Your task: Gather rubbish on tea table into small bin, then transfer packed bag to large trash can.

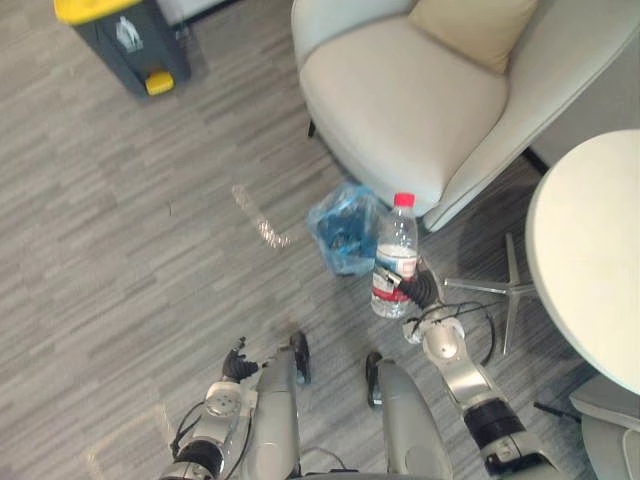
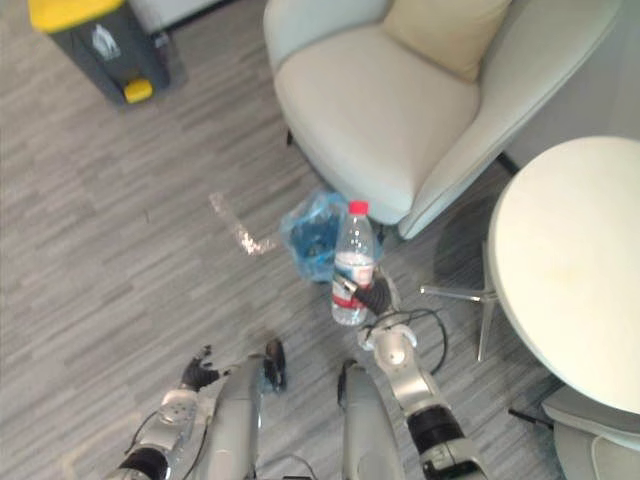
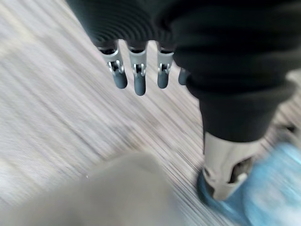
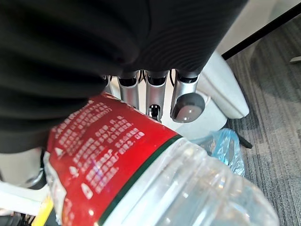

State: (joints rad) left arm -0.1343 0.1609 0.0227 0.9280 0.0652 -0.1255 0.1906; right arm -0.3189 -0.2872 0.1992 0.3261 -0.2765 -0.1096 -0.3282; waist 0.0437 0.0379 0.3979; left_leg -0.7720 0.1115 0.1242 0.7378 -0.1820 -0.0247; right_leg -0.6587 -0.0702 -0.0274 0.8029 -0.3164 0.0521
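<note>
One clear plastic water bottle with a red cap and red label (image 1: 396,250) stands upright in the right hand (image 1: 415,291), whose fingers (image 4: 151,92) are curled round the labelled band low on its body, the cap well above the hand. Just beyond the hand and bottle, at the foot of the pale upholstered armchair (image 1: 400,100), sits the small bin lined with a crumpled blue plastic bag (image 1: 343,230). The round white surface (image 1: 590,250) lies off to the hand's right, and the grey large trash can with a yellow lid (image 1: 125,35) is far beyond it to the left. The left hand (image 1: 237,362) hangs low, fingers straight and loose, holding nothing. The bottle looks light, thin-walled and smooth, so it would likely dent under a hard squeeze and could slip. The label band gives the surest hold. The blue bag is soft and limp, best taken by its gathered rim.
</note>
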